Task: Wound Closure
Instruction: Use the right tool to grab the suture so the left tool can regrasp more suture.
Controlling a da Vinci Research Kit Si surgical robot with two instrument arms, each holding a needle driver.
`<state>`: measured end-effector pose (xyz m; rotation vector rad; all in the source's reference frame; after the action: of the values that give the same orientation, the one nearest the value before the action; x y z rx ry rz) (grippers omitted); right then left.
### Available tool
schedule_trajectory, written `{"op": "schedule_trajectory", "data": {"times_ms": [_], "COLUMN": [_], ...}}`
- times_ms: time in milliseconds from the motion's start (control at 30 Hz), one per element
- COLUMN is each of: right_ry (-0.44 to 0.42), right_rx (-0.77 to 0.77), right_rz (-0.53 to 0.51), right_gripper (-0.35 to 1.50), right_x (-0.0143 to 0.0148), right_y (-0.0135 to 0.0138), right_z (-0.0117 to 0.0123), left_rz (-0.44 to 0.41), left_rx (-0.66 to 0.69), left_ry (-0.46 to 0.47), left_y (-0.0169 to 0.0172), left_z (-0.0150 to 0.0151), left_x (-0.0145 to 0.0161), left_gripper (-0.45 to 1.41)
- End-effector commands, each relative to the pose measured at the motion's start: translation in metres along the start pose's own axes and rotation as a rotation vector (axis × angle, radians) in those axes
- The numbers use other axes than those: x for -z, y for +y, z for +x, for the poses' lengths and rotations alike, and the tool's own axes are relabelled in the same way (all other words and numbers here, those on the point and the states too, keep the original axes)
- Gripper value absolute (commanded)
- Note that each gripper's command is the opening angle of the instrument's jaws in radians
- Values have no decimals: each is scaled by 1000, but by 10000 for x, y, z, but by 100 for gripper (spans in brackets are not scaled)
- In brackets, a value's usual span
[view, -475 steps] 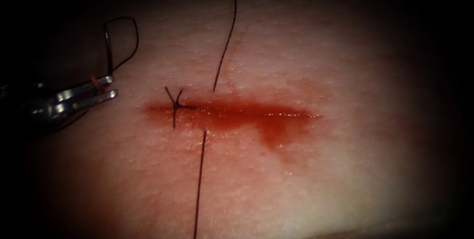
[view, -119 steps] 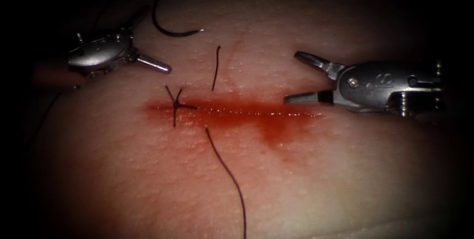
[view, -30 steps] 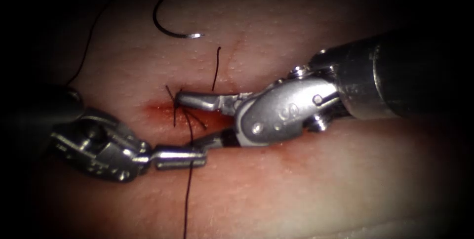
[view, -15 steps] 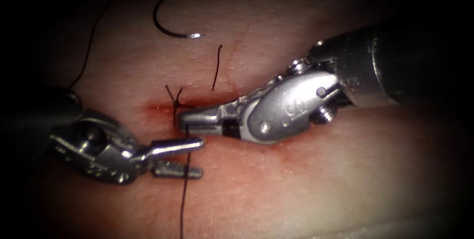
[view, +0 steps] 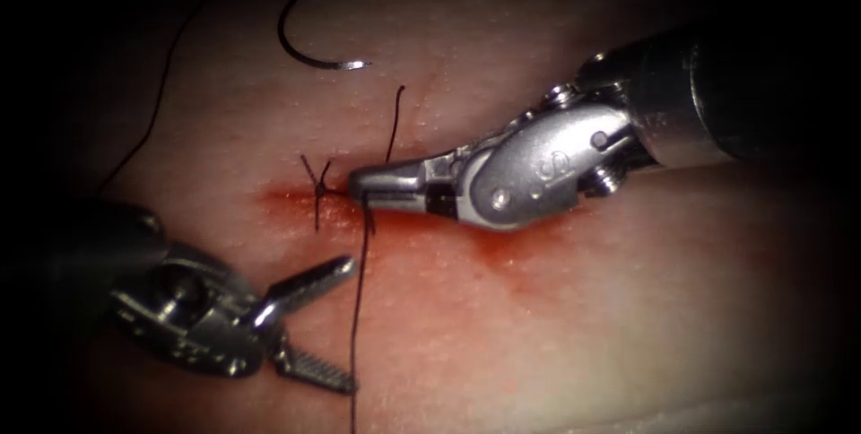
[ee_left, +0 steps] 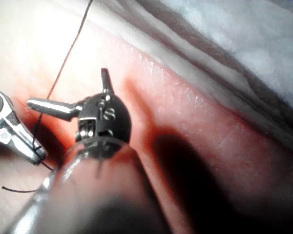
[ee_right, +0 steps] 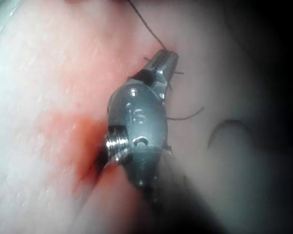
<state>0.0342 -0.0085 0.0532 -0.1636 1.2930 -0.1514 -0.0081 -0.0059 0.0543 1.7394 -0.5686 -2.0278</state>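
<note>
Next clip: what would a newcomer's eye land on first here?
Probably the right gripper, shut on the thread right at the cut, beside a tied stitch. Below and left of it the left gripper stands wide open, holding nothing. The needle lies free on the tissue above the cut, not in it.

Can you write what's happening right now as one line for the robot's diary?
right gripper: shut on thread | left gripper: open, holds nothing | needle: lying free on tissue
</note>
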Motion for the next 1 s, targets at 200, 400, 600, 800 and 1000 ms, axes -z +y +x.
{"op": "schedule_trajectory", "data": {"times_ms": [200,400,600,800,1000], "right_ry": [-9,-12,-10,-6,1], "right_rx": [-41,-56,-62,-61,-78], "right_rz": [-15,-18,-21,-26,-27], "right_gripper": [-35,-35,-35,-35,-35], "right_x": [-5,-6,-6,-6,-3], "right_y": [3,-1,-2,-4,-8], "right_z": [-22,-28,-27,-24,-19], "left_rz": [-4,-8,-14,-12,-4], "left_rx": [-55,-94,-99,-140,-145], "left_ry": [53,61,67,61,26], "left_y": [6,14,20,21,5], "left_z": [25,45,37,24,19], "left_x": [-7,-12,-17,-17,15], "left_gripper": [88,86,37,-45,-45]}}
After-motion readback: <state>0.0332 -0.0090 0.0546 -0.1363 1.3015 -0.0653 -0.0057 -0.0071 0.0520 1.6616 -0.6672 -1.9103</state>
